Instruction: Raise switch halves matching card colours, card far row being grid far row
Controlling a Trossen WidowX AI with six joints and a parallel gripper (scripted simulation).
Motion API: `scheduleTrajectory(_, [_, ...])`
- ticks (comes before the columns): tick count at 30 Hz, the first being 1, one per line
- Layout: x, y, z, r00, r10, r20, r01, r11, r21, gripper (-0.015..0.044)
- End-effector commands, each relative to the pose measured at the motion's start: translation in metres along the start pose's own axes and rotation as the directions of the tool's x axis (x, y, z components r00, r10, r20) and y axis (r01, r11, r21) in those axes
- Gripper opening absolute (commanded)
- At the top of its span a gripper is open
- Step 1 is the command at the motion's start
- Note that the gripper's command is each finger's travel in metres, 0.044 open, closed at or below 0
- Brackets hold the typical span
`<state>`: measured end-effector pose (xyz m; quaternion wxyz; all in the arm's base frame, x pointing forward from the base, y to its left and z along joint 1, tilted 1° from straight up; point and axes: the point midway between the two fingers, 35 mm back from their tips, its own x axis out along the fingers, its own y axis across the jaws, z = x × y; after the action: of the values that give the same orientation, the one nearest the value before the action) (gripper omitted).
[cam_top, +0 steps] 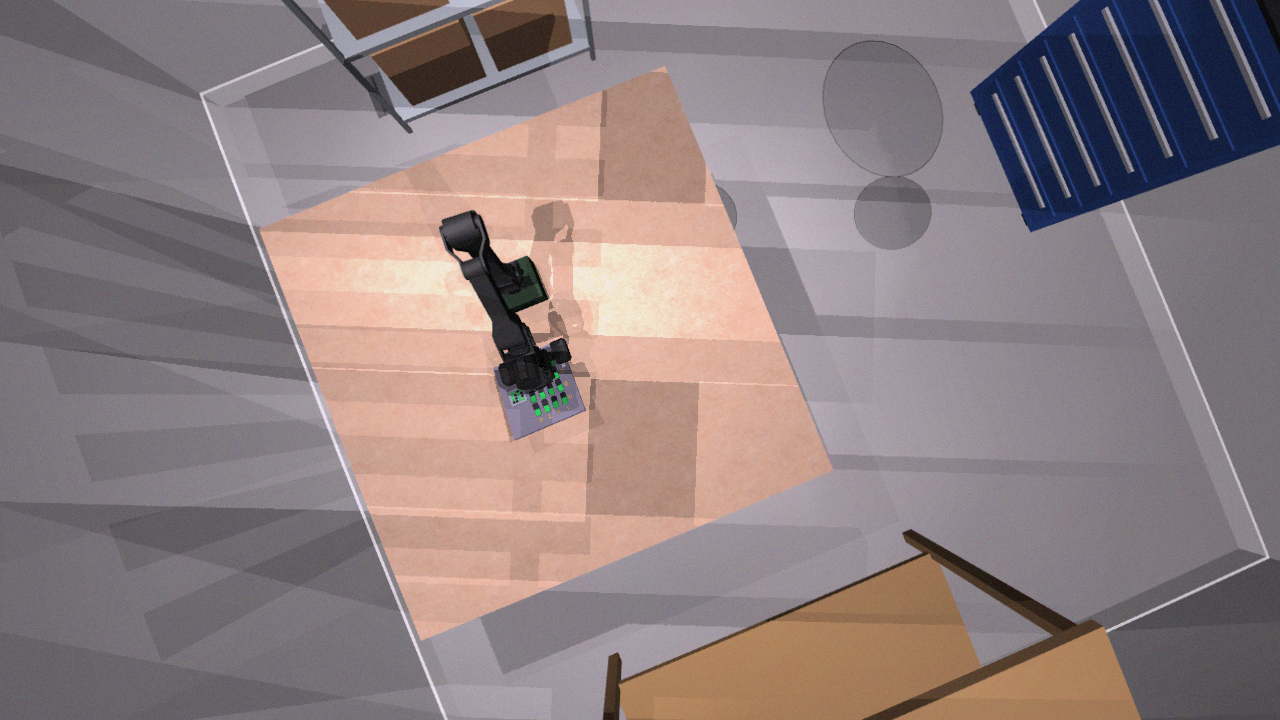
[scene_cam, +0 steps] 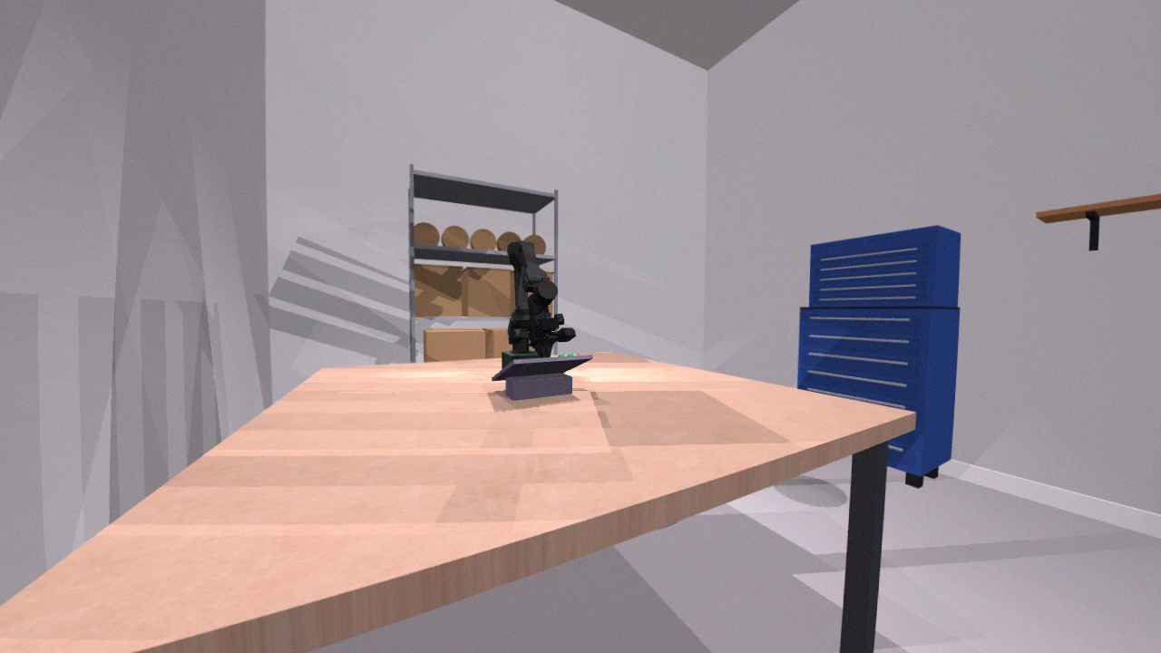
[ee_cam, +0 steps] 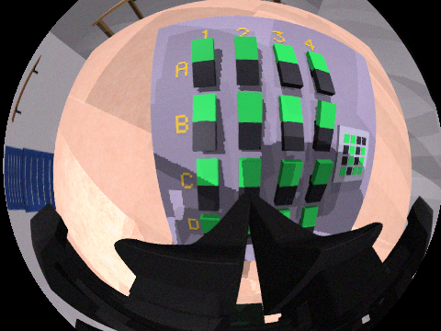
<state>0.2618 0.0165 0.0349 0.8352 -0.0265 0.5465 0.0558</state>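
Observation:
A grey-violet switch panel (ee_cam: pixel 356 76) (cam_top: pixel 520 418) (scene_cam: pixel 540 384) stands sloped on the table, with a grid of green and dark grey rocker switches, rows A to D, columns 1 to 4. The small card (ee_cam: pixel 352 154) of green and dark squares lies at the panel's right edge. My gripper (ee_cam: pixel 248 200) is shut and empty, its tips over the near rows in column 2, at the dark half of switch C2 (ee_cam: pixel 250 171). The tips hide that half and much of row D. In the top and exterior views the arm (cam_top: pixel 496 304) (scene_cam: pixel 531 304) bends down over the panel's near side.
The panel stands near the middle of a wooden table (cam_top: pixel 429 501) (scene_cam: pixel 405 487). A green base plate (cam_top: pixel 526 284) lies under the arm. A shelf with boxes (scene_cam: pixel 479 268), a blue drawer cabinet (scene_cam: pixel 881 341) and a wooden bench (cam_top: pixel 805 644) stand off the table.

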Motion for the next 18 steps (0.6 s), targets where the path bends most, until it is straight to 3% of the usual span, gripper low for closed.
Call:
scheduleTrajectory(1, [0.001,0.0,0.0,1.0,-0.004,0.0,0.004,1.0,0.003,0.0])
scheduleTrajectory(8, [-0.002,0.0,0.001,1.0,0.0,0.0,0.0,1.0,0.0,0.0])
scheduleTrajectory(13, [-0.061,0.0,0.003,1.0,-0.003,-0.026,0.004,1.0,0.003,0.0])
scheduleTrajectory(18, [-0.063,0.0,0.003,1.0,-0.004,-0.027,0.004,1.0,0.003,0.0])
